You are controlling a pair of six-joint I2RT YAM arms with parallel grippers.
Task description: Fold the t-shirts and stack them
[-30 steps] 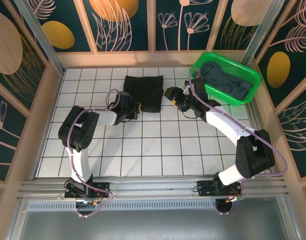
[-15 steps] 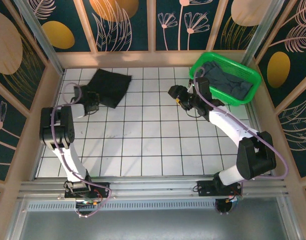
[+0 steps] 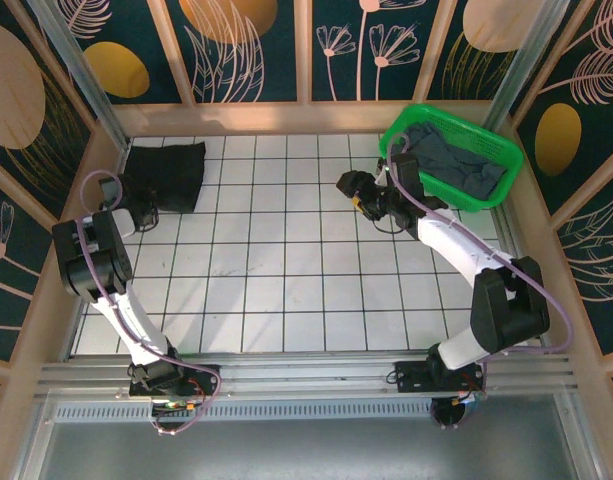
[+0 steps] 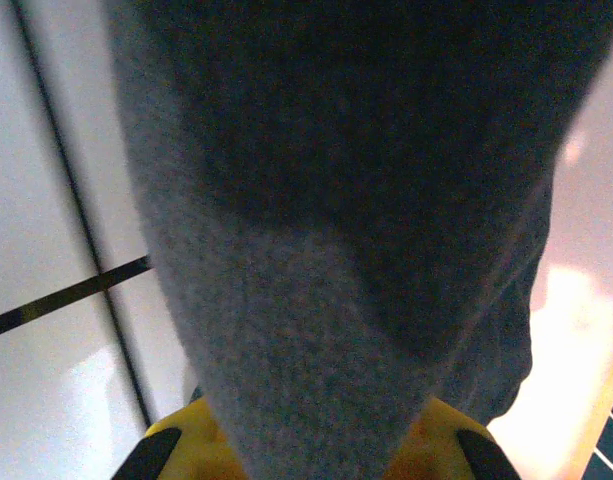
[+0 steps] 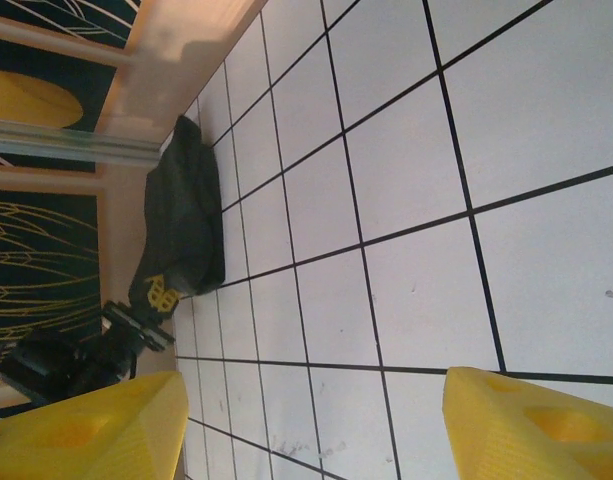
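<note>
The folded black t-shirt [image 3: 168, 172] lies in the far-left corner of the tiled floor. My left gripper [image 3: 144, 205] is at its near-left edge, shut on the cloth. In the left wrist view the dark cloth [image 4: 316, 200] runs down between the yellow fingers [image 4: 176, 445] of the left gripper [image 4: 316, 455] and hides their tips. My right gripper [image 3: 346, 187] hovers right of centre at the back, open with bare tiles between its jaws [image 5: 311, 430]. From there the black t-shirt [image 5: 186, 220] lies across the floor. A slate grey t-shirt [image 3: 456, 165] is bunched in the basket.
The green plastic basket [image 3: 441, 117] stands at the back right, just behind my right arm. Wooden walls [image 3: 286, 117] close off the back and both sides, and the black t-shirt lies close to the left one. White tiles [image 3: 286, 260] cover the floor.
My left arm has swung left, dragging the black t-shirt from the back middle into the far-left corner. The right gripper has barely moved and stays open.
</note>
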